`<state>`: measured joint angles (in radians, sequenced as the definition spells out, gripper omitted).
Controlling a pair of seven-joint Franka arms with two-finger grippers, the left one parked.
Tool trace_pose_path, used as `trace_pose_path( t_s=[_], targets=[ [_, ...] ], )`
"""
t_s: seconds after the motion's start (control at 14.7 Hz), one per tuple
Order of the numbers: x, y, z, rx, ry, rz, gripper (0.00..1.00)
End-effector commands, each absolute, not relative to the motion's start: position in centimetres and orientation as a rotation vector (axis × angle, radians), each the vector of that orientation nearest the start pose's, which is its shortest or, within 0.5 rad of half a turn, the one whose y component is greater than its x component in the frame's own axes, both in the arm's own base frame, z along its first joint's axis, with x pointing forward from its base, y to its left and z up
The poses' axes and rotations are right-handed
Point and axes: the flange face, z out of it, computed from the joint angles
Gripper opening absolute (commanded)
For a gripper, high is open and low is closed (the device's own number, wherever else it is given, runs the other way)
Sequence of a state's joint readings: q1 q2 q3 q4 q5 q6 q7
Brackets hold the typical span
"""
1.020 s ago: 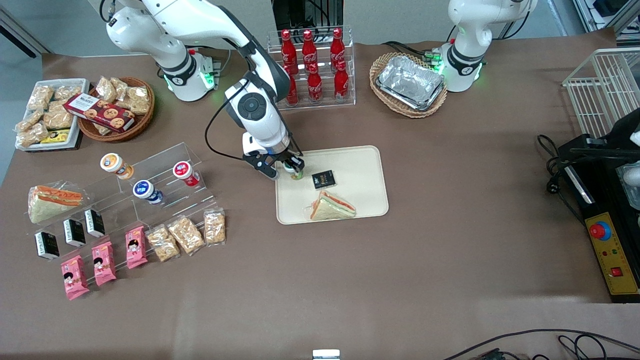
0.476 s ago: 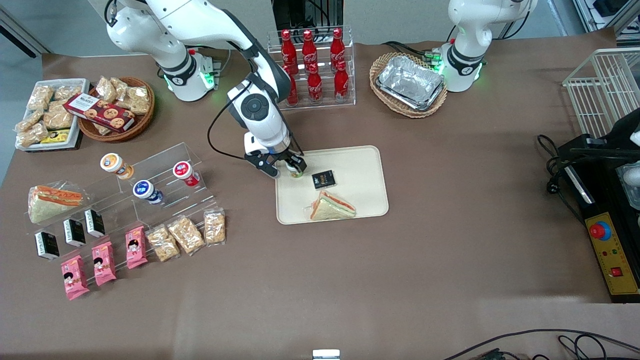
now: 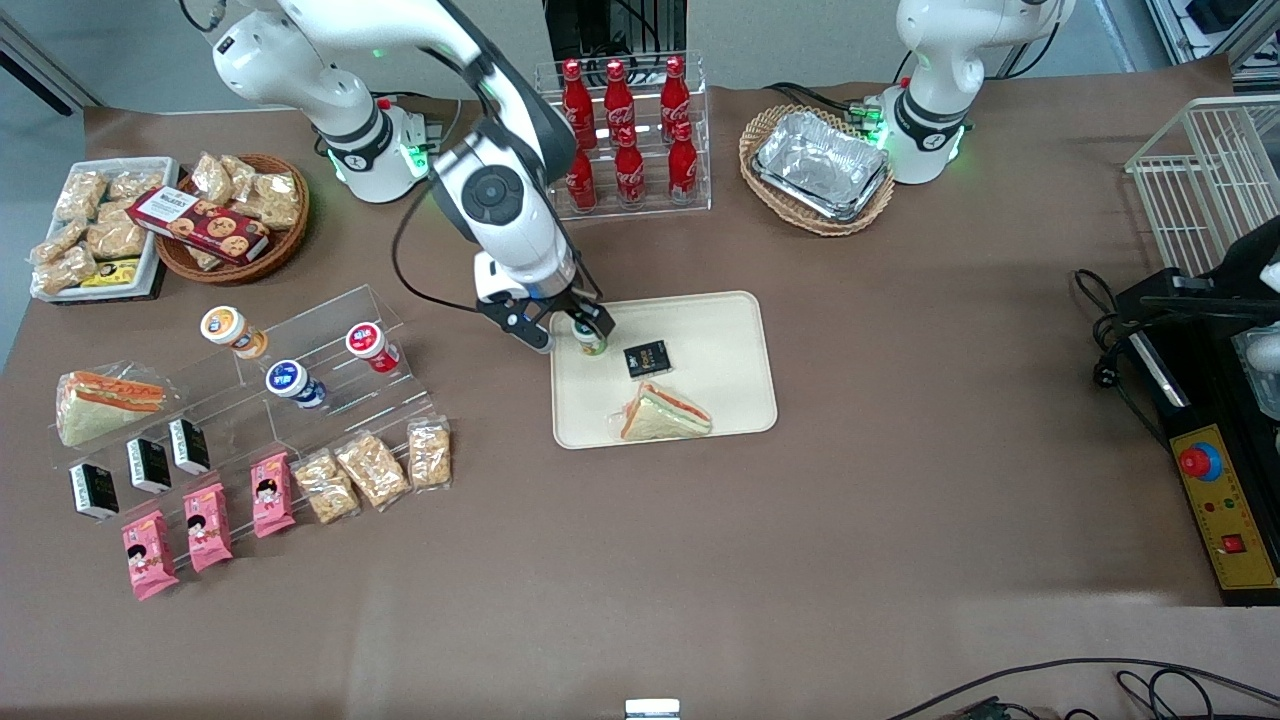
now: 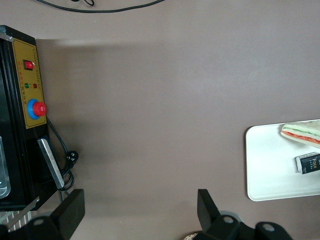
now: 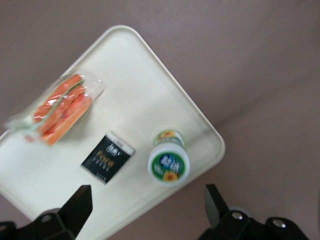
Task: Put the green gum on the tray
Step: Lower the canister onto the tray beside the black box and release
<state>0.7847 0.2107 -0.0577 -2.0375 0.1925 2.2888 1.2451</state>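
Now, gripper (image 3: 566, 328): above the tray corner nearest the working arm's base, fingers spread apart, gripping nothing; green gum sits free between and below them.
Green gum (image 5: 169, 161): upright on the tray, green lid facing up, close to the rounded corner, touching neither finger.
Tray (image 3: 720, 345): cream, flat on the brown table, mid-table.
Black packet (image 5: 107, 157): on the tray just beside the gum, not touching it.
Sandwich (image 3: 662, 412): wrapped, on the tray, nearer the front camera than the packet.
Cola bottles (image 3: 625, 130): red, in a clear rack, farther from the front camera than the tray.
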Motion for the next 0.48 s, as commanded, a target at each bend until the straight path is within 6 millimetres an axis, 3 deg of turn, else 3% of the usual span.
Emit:
trace_pose_path(
  t_s=[0.0, 0.14, 0.27, 0.41],
  targets=[
    [46.0, 39.1, 49.3, -3.038, 0.811, 0.245, 1.00],
    [46.3, 37.9, 55.8, -3.081, 0.636, 0.276, 1.00],
    [46.2, 34.2, 59.6, -3.087, 0.557, 0.297, 1.00],
    [46.4, 29.7, 63.1, -3.099, 0.416, 0.203, 1.00]
  ],
)
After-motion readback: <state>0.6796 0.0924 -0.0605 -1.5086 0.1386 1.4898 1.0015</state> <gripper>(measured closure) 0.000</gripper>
